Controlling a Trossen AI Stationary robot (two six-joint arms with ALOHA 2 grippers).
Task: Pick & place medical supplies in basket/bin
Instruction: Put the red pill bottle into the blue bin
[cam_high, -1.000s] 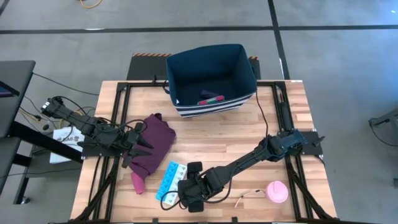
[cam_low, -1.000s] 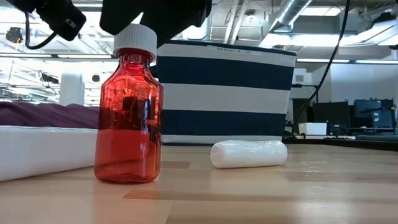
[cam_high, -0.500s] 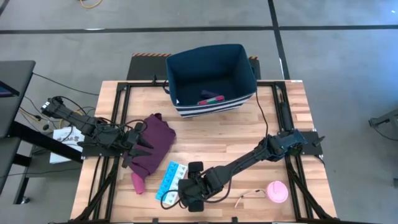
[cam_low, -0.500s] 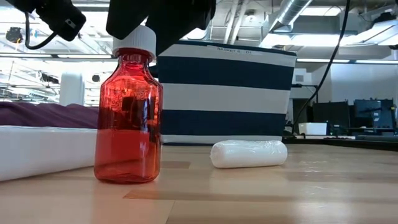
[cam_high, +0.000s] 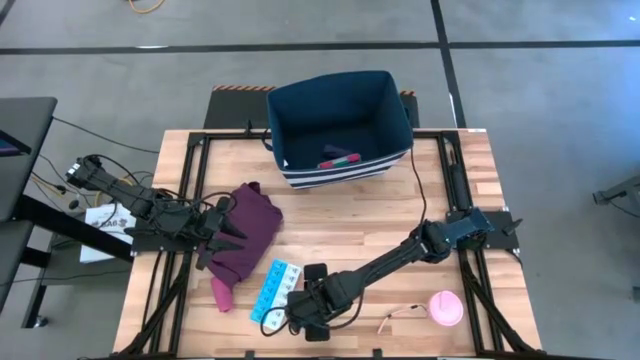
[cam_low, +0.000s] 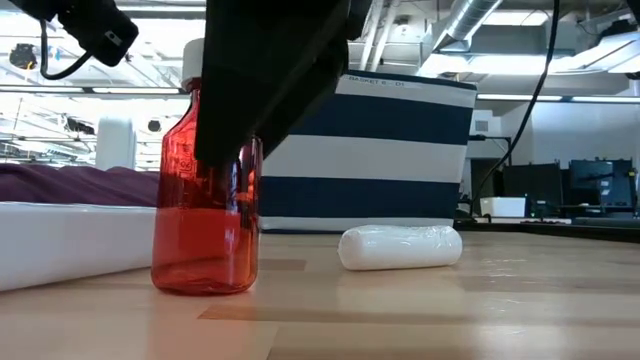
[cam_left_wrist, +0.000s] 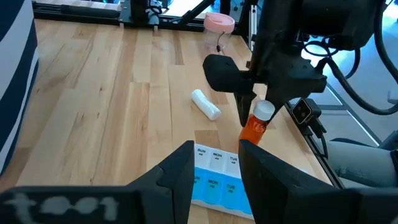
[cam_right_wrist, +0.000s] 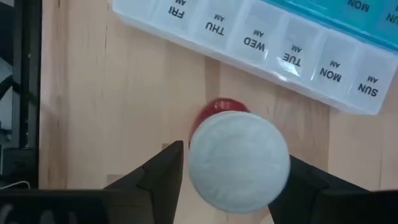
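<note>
A red bottle with a white cap (cam_right_wrist: 239, 158) stands upright on the table near its near edge, also seen in the low view (cam_low: 205, 240) and the left wrist view (cam_left_wrist: 256, 124). My right gripper (cam_right_wrist: 233, 171) is open and comes down from above, one finger on either side of the cap. A light-blue pill organizer (cam_high: 272, 290) lies flat next to the bottle. A white roll (cam_low: 400, 247) lies beyond the bottle. A pink disc with tan cord (cam_high: 446, 308) lies near the right near corner. My left gripper (cam_high: 215, 237) is open over the maroon cloth (cam_high: 250, 235).
The dark-blue striped bin (cam_high: 338, 125) stands at the table's far edge with a teal, white and red item (cam_high: 340, 158) inside. The maroon cloth covers the left middle. Bare wood lies between the bin and my right arm (cam_high: 400, 258).
My right gripper has moved down over the red bottle. Its dark finger now covers the cap and neck in the low view, where before it stood above the cap. The bottle has kept its place.
</note>
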